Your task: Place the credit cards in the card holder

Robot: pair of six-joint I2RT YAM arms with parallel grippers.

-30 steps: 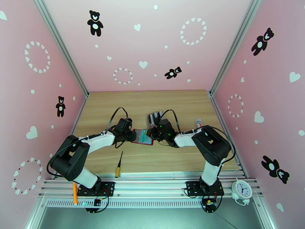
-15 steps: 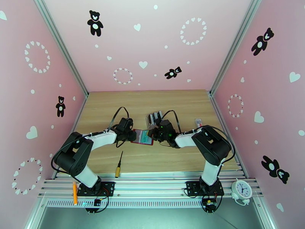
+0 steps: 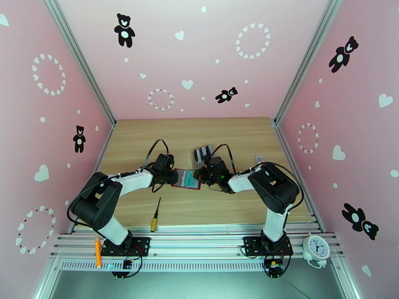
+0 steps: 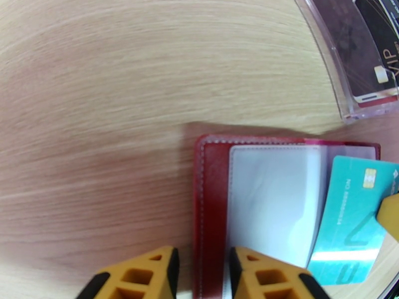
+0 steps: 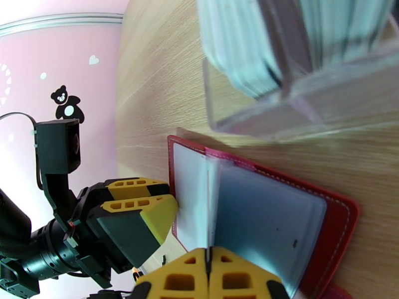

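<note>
The wallet (image 4: 213,195) lies open on the counter (image 4: 99,120) between the two arms, with the clear rack (image 4: 333,80) just beyond it. One teal card (image 4: 349,230) has reached the wallet. It rests slanted over the right half, its left edge against the pale sleeve (image 4: 274,205), and most of its face shows. To me it looks partly fed at best, not seated. I can't tell whether that edge is inside a slot or only lying on top.

The left jaws stand narrowly apart at the wallet's left edge. One of the fingers (image 4: 139,277) is over bare counter and the other over the sleeve, with the red border in the gap. They seem to be steadying the wallet, though I can't see whether they press on it.

The right jaws are closed tight, fingers (image 5: 239,277) flush together at the wallet's right side. In the left wrist view a yellow tip touches the teal card's right edge. Whether they pinch the card or merely nudge it, I can't say.

The other cards (image 4: 366,61) stand in the rack, a dark one among them. I'd judge the job barely begun: the first card needs pushing home, and the others have to be fetched.
</note>
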